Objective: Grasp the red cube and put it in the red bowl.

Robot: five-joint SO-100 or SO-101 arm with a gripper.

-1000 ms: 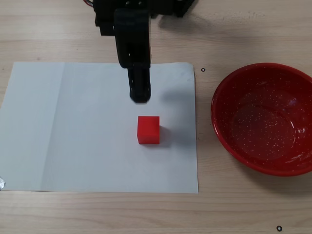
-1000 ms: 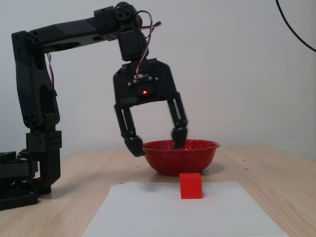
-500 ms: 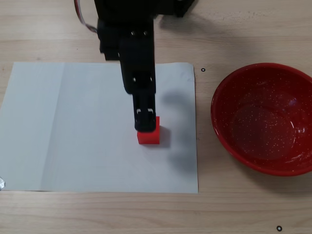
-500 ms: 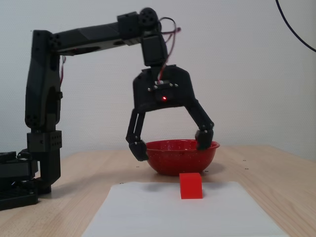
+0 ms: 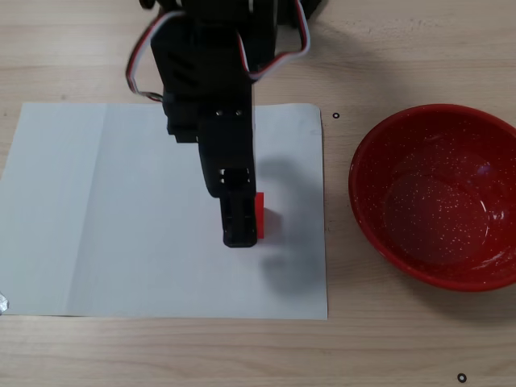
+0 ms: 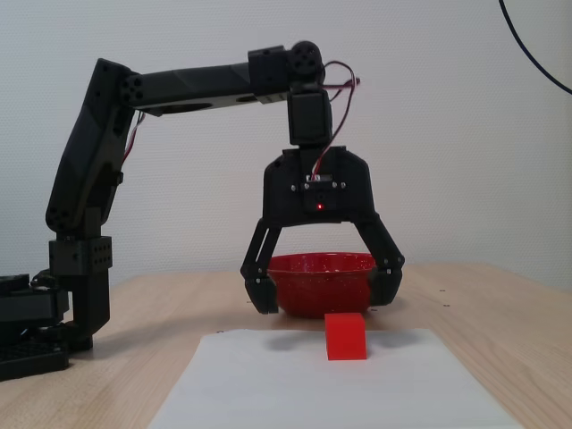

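Note:
The red cube (image 5: 269, 218) sits on a white paper sheet (image 5: 97, 210), partly hidden under the arm in a fixed view from above. In a fixed view from the side the cube (image 6: 345, 336) shows fully. My black gripper (image 6: 323, 304) hangs just above it, pointing down, jaws spread wide and empty, and the cube is nearer the right finger (image 6: 386, 284). Seen from above, the gripper (image 5: 238, 210) covers the cube's left part. The red speckled bowl (image 5: 439, 197) stands empty on the wood to the right of the sheet; from the side it (image 6: 322, 279) is behind the gripper.
The wooden table (image 5: 403, 339) surrounds the sheet. The arm's base (image 6: 54, 313) stands at the left in a fixed view from the side. Red and white cables (image 5: 282, 56) loop off the arm. A black cable (image 6: 536, 54) hangs at the wall.

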